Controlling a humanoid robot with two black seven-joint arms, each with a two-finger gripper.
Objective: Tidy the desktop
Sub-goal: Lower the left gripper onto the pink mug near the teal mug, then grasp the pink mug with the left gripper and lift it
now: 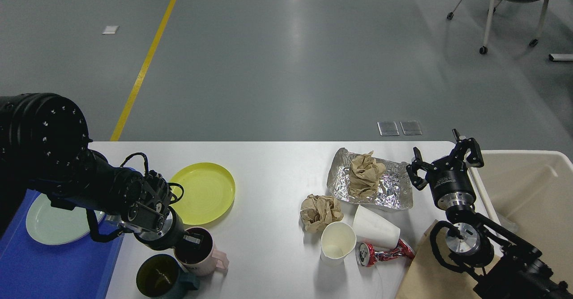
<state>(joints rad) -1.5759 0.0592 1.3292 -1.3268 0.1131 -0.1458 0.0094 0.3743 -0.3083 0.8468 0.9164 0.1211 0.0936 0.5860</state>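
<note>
Where lettering shows, on the crushed can (385, 252), none reads clearly.

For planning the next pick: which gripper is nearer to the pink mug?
Left. The left gripper is at the pink mug's rim; the right gripper hovers far across the desktop.

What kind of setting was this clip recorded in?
Probably an industrial lab or test hall: a smooth grey floor with a yellow painted line, metal floor plates, and a wheeled office chair.
</note>
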